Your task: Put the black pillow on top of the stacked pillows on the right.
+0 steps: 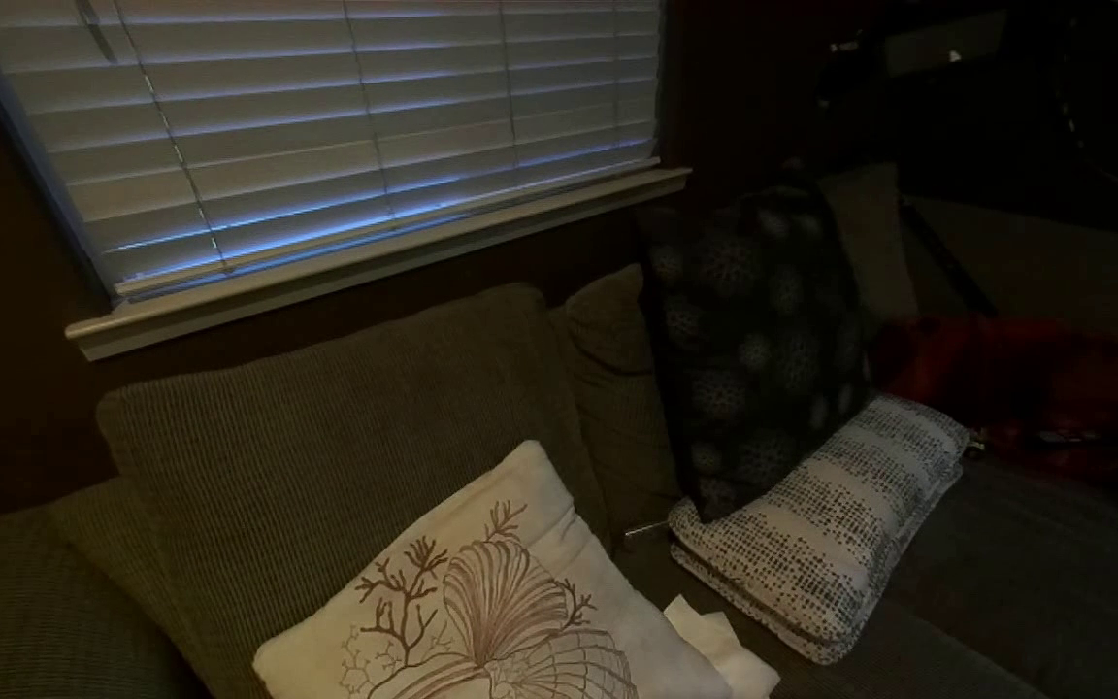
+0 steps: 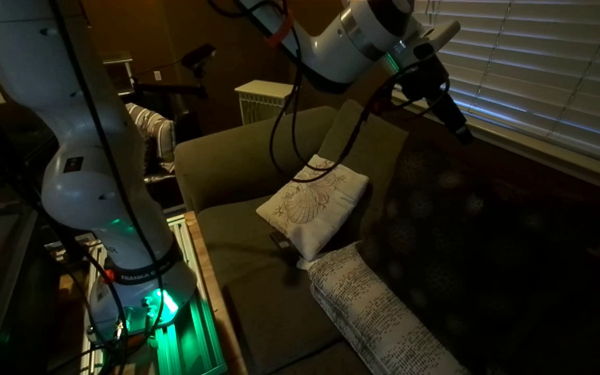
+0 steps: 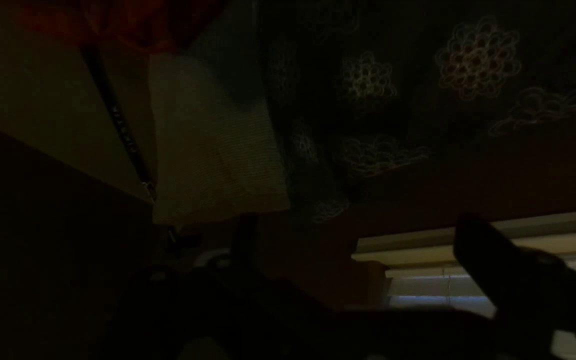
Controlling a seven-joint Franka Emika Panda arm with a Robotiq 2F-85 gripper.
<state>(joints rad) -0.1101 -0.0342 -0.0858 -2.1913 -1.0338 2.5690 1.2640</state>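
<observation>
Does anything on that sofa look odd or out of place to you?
Two things. The black pillow stands up at a tilt, its lower corner overlapping the stacked pillows, instead of lying flat. A white scrap, perhaps tissue, pokes out beside the shell cushion like litter. I see no spill, though it's dim.

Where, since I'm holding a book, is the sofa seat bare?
In an exterior view, bare seat shows between the sofa arm and the white cushion, and again between the wooden board and the stacked pillows. It's crowded around the black pillow and by the small dark object.
</observation>
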